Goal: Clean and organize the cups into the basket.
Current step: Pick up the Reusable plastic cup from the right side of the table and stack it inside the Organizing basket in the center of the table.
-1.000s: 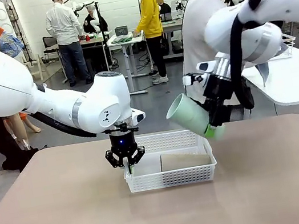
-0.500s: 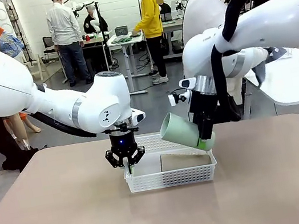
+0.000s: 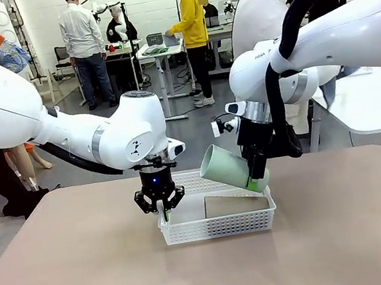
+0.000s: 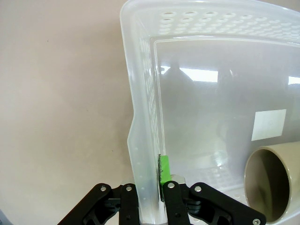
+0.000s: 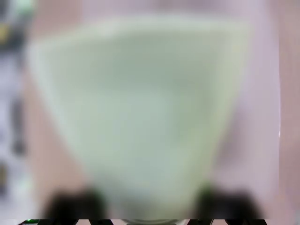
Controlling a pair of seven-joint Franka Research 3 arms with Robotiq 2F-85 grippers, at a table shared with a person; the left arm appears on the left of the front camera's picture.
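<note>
The white lattice basket (image 3: 191, 229) sits mid-table. My left gripper (image 3: 161, 208) is shut on its left wall; the left wrist view has the green pad (image 4: 164, 169) pressed against the inside of that basket wall (image 4: 145, 122). A tan-brown cup (image 3: 235, 203) lies on its side in the basket, its open mouth visible as the cup (image 4: 268, 183) at the lower right of the left wrist view. My right gripper (image 3: 258, 175) is shut on the mint green cup (image 3: 223, 167), tilted with its mouth up-left, just over the basket's right half. The right wrist view is a blur of the green cup (image 5: 140, 112).
A person in white (image 3: 260, 34) stands at the table's far side, behind my right arm. A white table (image 3: 378, 98) stands at the back right. Bare tabletop (image 3: 214, 278) stretches in front of the basket and on both its sides.
My right arm has carried the green cup leftward and down, from above the basket's right end to just over the basket. The left gripper has stayed put on the wall.
</note>
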